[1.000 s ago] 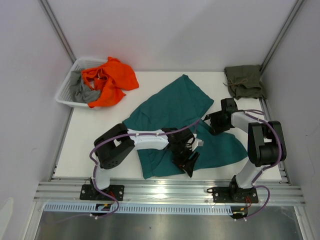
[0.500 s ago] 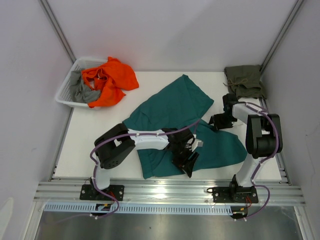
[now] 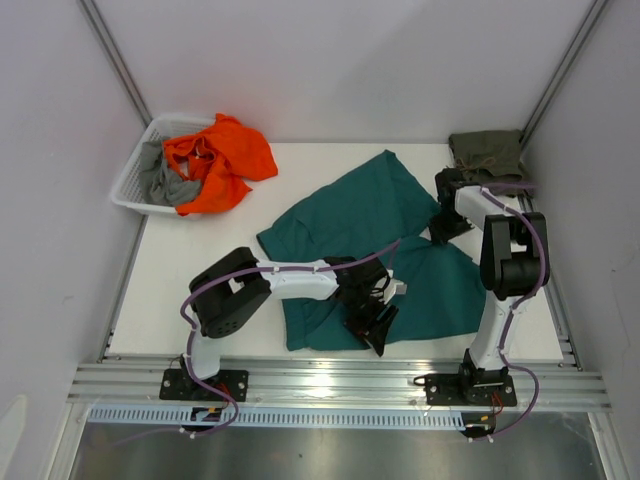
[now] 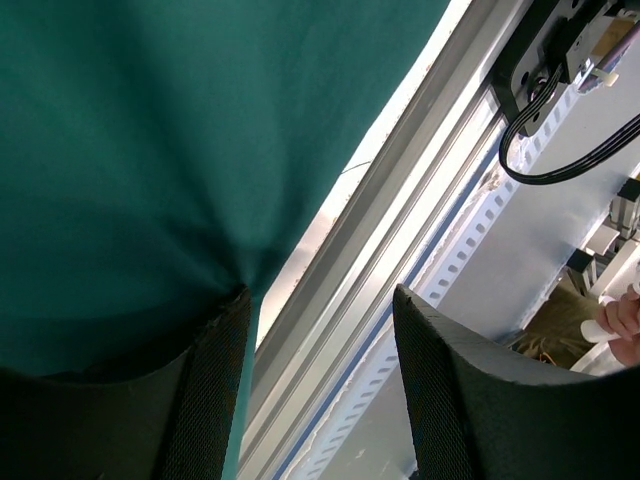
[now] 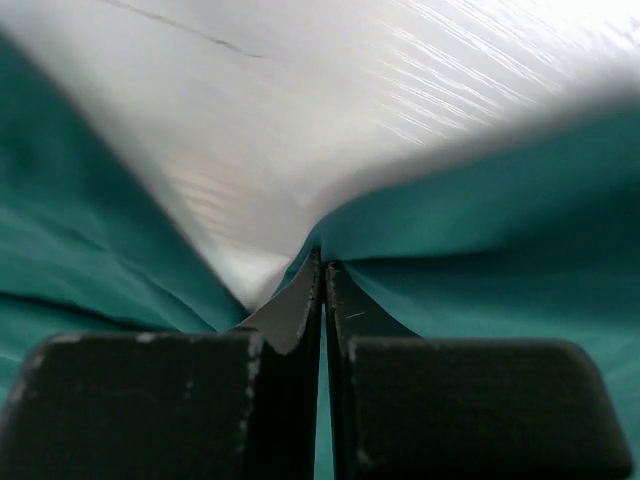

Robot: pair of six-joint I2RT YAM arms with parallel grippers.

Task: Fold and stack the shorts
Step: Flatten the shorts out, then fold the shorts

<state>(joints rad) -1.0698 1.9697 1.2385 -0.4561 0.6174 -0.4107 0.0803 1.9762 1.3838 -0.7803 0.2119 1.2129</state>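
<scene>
Your right gripper [image 3: 438, 232] is clenched on a pinch of the teal shorts [image 3: 345, 215] near the right edge of the table [image 3: 200, 260], likely to fold that side over. Your left gripper [image 3: 372, 330], jaws apart, seems to pin the near hem. The olive shorts [image 3: 487, 160] sit folded in the far right corner.

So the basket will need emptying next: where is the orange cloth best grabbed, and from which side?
Probably take the orange cloth by the flap that spills over the basket rim onto the table. Come down from above on the table side: that part lies free of the walls, while the rest is heaped against a grey cloth that a deeper grab might drag along.
</scene>
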